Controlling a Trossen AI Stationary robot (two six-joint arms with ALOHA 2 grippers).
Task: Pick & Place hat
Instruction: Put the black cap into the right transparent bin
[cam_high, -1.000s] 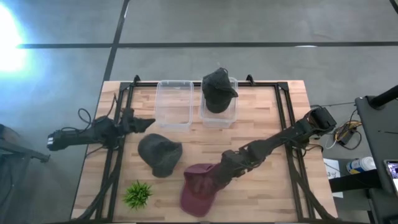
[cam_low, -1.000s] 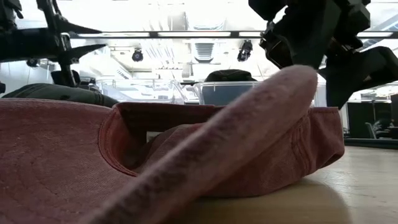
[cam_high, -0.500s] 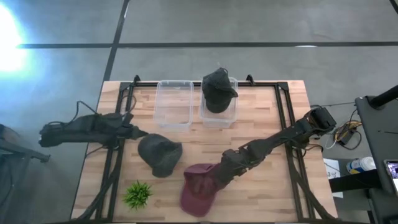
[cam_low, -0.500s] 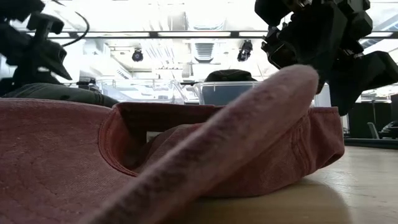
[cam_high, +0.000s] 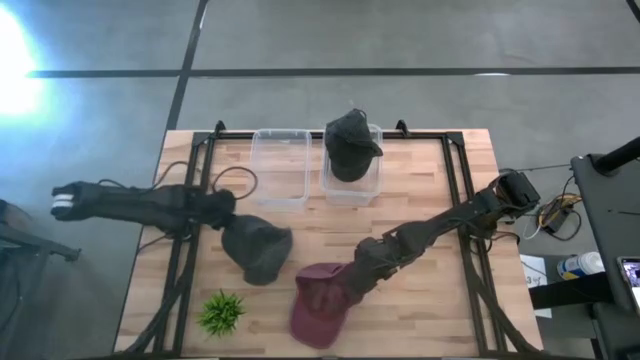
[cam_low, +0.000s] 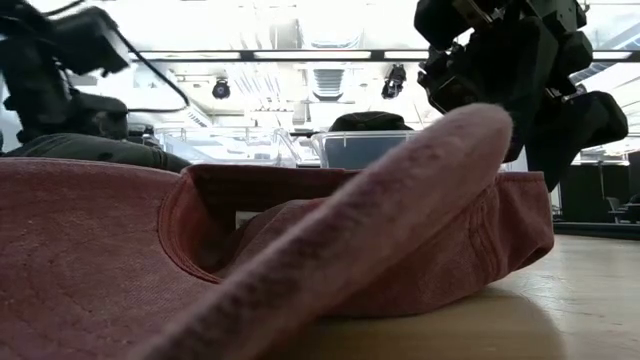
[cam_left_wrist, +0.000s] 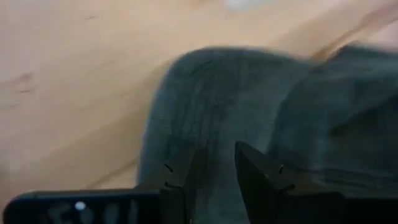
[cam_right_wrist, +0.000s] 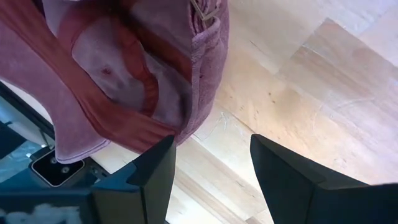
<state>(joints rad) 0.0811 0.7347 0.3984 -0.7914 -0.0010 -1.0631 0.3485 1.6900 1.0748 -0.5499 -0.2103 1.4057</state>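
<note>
You have one hat (cam_high: 351, 143) binned at the far edge; the grey hat (cam_high: 257, 246) lies mid-bench, your left fingers (cam_left_wrist: 249, 171) narrowly apart over it; the red hat (cam_high: 318, 302) sits by the near edge, right fingers (cam_right_wrist: 155, 165) apart beside it; both unplaced.

left arm (cam_high: 140, 204): dark, white end band | right arm (cam_high: 440, 228): dark, jointed, cabled
</note>
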